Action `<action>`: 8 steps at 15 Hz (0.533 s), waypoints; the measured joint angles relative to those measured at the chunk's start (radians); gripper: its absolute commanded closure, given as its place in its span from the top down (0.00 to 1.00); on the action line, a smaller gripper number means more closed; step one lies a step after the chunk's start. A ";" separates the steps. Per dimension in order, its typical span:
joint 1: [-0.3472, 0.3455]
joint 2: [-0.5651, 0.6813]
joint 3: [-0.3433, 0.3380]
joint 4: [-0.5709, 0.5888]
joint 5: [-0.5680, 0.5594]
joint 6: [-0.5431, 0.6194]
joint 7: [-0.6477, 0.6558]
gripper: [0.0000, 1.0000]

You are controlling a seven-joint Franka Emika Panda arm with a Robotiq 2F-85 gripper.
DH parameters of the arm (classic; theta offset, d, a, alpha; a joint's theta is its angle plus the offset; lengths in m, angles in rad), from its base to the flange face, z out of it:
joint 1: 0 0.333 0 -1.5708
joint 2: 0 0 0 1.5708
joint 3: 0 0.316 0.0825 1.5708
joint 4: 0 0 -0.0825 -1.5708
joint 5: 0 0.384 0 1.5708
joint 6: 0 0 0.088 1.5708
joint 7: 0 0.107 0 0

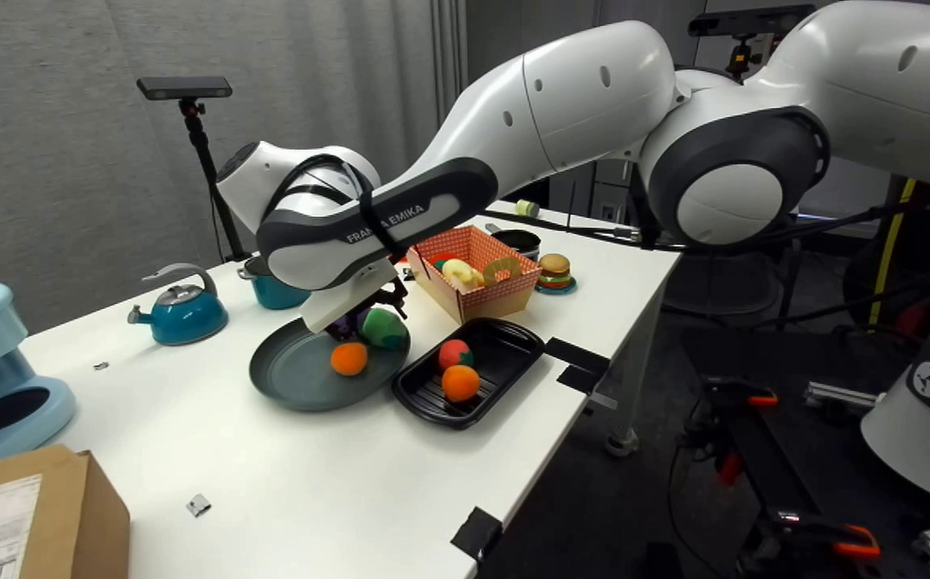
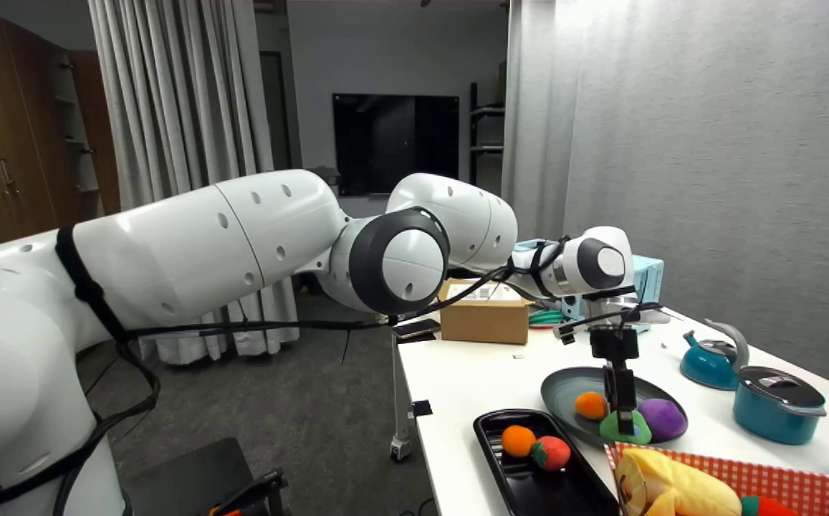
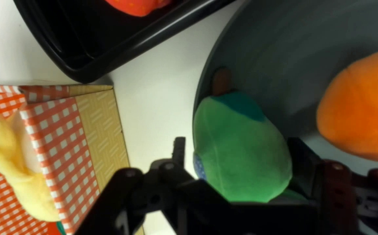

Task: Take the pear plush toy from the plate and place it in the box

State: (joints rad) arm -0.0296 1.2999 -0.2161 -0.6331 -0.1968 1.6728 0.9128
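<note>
The green pear plush toy (image 3: 241,147) lies at the rim of the dark grey plate (image 3: 273,42), its brown stem pointing up in the wrist view. It also shows in both exterior views (image 1: 384,330) (image 2: 608,428). My gripper (image 3: 237,143) is open, with one finger on each side of the pear. The right finger in the wrist view is against or very near it; a gap shows at the left finger. The orange checked box (image 3: 61,156) stands beside the plate, also in both exterior views (image 1: 505,304) (image 2: 812,487). A yellow banana toy (image 2: 679,487) and a red toy lie in it.
An orange ball (image 3: 365,107) and a purple toy (image 2: 663,419) share the plate. A black tray (image 1: 424,406) with an orange ball and a strawberry toy stands beside plate and box. A teal kettle (image 1: 189,315), a teal pot (image 2: 776,412) and a hamburger toy (image 1: 555,271) stand nearby.
</note>
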 measured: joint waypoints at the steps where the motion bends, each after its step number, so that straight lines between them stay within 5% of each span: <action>1: 0.000 0.002 0.000 0.002 0.000 0.000 0.000 0.40; 6: 0.001 0.003 0.005 0.013 0.000 -0.004 0.000 0.07; 8: 0.003 0.000 0.007 0.023 0.000 -0.013 0.000 0.04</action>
State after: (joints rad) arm -0.0266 1.2996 -0.2091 -0.6100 -0.1968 1.6598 0.9128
